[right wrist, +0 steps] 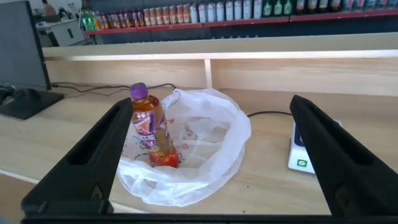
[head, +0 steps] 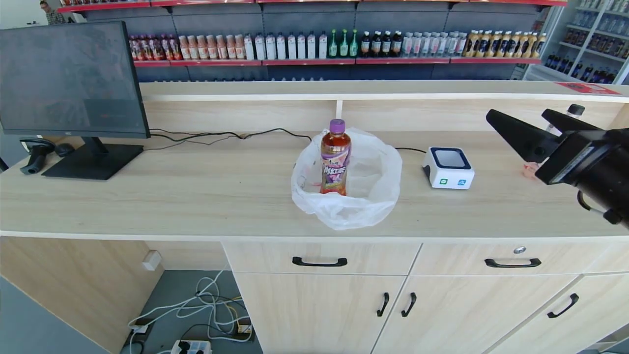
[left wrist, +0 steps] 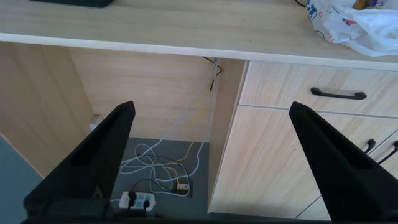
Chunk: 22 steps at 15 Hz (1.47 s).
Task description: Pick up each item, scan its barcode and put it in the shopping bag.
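A tea bottle (head: 335, 157) with a purple cap stands upright inside the open white shopping bag (head: 378, 187) at the middle of the counter. To its right sits the white barcode scanner (head: 448, 167). Over the counter's right end my right gripper (head: 516, 114) hovers open and holds nothing. Its wrist view shows the gripper (right wrist: 211, 102) facing the bottle (right wrist: 147, 127), the bag (right wrist: 217, 137) and the scanner (right wrist: 300, 158). My left gripper (left wrist: 211, 109) hangs open and empty below the counter edge, in front of the cabinet, with a corner of the bag (left wrist: 354, 22) above.
A monitor (head: 69, 78) and a black hand-held scanner (head: 32, 157) stand at the counter's left end. A dark-capped pink bottle (head: 572, 112) stands behind my right gripper. A raised ledge (head: 344, 91) runs along the counter's back.
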Tool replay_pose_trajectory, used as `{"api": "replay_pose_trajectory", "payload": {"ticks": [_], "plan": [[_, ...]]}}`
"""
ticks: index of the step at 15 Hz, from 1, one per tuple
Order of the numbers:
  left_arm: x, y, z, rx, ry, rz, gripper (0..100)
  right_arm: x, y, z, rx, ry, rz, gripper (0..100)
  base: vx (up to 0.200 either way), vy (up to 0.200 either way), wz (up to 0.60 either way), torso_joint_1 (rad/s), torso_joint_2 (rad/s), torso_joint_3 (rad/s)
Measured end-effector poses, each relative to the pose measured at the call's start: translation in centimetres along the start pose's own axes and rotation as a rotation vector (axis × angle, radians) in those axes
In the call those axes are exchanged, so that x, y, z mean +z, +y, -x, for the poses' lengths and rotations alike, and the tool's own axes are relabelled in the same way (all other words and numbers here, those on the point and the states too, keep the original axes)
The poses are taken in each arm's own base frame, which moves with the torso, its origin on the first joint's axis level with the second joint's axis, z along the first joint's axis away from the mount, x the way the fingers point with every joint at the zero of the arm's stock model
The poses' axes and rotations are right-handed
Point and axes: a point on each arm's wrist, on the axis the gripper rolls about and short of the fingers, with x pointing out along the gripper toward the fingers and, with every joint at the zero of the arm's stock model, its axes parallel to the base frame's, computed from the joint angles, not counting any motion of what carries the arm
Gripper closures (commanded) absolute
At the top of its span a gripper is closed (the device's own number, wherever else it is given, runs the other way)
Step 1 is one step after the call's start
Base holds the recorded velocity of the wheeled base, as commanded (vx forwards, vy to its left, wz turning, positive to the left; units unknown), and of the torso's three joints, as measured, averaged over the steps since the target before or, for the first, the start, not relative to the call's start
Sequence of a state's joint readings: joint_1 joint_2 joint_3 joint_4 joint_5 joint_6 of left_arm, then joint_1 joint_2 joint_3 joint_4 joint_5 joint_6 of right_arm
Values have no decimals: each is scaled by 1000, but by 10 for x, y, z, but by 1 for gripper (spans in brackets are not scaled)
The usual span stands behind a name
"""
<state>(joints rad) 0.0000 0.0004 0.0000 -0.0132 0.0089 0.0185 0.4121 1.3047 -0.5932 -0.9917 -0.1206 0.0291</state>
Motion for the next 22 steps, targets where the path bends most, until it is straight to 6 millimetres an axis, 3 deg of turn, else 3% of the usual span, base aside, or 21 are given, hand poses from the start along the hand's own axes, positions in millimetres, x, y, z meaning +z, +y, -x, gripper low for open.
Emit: {"api": "replay_pose_trajectory", "payload": {"ticks": [6,10,18,22], "plan": [[0,0,0,0,0,-1,0,20,-7,16,-5,-9,6,0,0,-200,0,5,4,4],[0,0,0,-1,0,1,0,20,-29,14,-87,-8,33,0,0,-200,0,2,2,2],[0,0,0,0,0,1,0,-10,-81,0,-189,120,93,0,0,-200,0,1,2,2],[0,0,0,0,-1,2,0,-34,-105,-14,-192,174,92,0,0,0,0,0,0,0]]}}
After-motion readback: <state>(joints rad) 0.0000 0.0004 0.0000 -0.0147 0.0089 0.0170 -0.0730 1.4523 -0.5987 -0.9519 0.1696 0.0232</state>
